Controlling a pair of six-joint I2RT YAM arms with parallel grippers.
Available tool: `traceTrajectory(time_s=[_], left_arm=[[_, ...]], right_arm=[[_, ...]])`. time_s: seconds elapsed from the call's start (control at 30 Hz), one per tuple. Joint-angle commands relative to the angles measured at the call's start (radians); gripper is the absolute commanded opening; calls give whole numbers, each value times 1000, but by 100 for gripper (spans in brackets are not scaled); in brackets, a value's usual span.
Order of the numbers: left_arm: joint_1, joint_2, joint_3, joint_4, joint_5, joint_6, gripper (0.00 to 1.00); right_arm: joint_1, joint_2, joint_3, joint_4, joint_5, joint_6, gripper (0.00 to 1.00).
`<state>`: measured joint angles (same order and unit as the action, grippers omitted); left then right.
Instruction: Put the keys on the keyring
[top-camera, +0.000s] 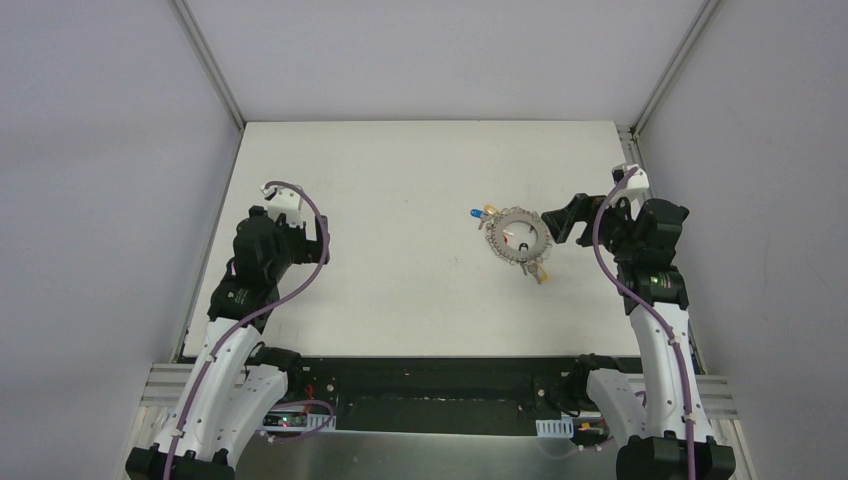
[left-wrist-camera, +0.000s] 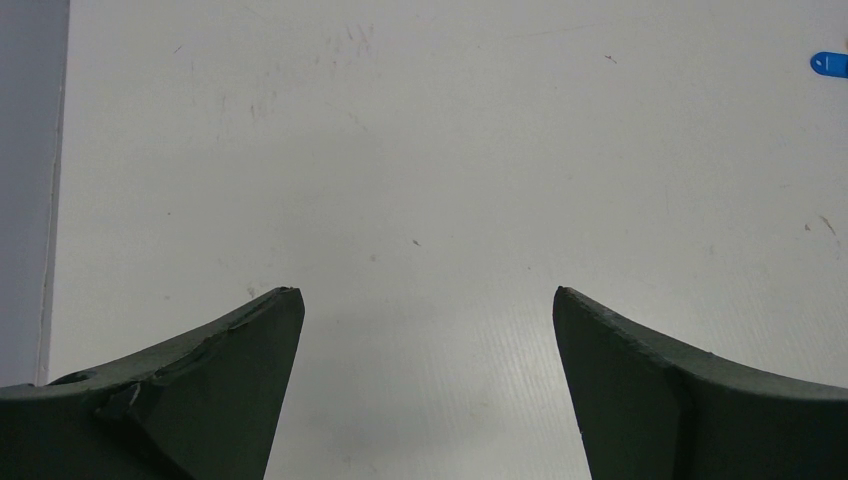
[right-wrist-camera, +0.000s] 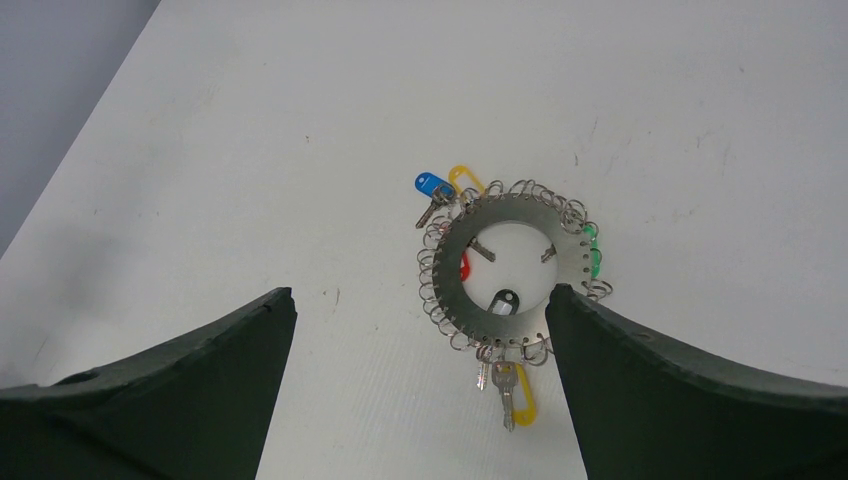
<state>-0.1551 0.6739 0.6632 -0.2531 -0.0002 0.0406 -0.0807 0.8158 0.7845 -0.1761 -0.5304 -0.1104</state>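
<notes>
- Top external view: the keyring is shown lying flat on the white table, right of centre. Coloured keys are gathered at its upper-left and lower edges. The right gripper is held just right of the ring, jaws spread wide and nothing gripped. Its arm is extended from the lower right, with the wrist turned toward frame left. The left arm is folded at centre left, well apart from the ring
- Left wrist view: the left gripper is seen fully parted over bare table, empty. Only a blue key is caught at the upper right edge
- Right wrist view: the ring is framed just right of centre, beyond the fingertips, with its right rim close to the right-hand finger. A yellow key is seen beside the blue one at upper left and a green key at right. A red key and a black key lie inside the hole, and another yellow one hangs at the bottom. Whether each is threaded on a loop cannot be told
- Handling, as judged: the ring is taken to be stiff, thin and slippery, and it sits flush on the table. It is probably best pinched across its rim. The keys are light and loose and are best held by their plastic heads
</notes>
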Motion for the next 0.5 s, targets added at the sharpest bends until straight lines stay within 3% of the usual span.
traceTrajectory(time_s=[0.0, 0.47], left_arm=[[11, -1, 25, -2, 24, 13, 99], [11, -10, 21, -5, 43, 15, 99]], right_arm=[[-8, -2, -8, 27, -9, -15, 100], [-11, -31, -16, 29, -8, -18, 100]])
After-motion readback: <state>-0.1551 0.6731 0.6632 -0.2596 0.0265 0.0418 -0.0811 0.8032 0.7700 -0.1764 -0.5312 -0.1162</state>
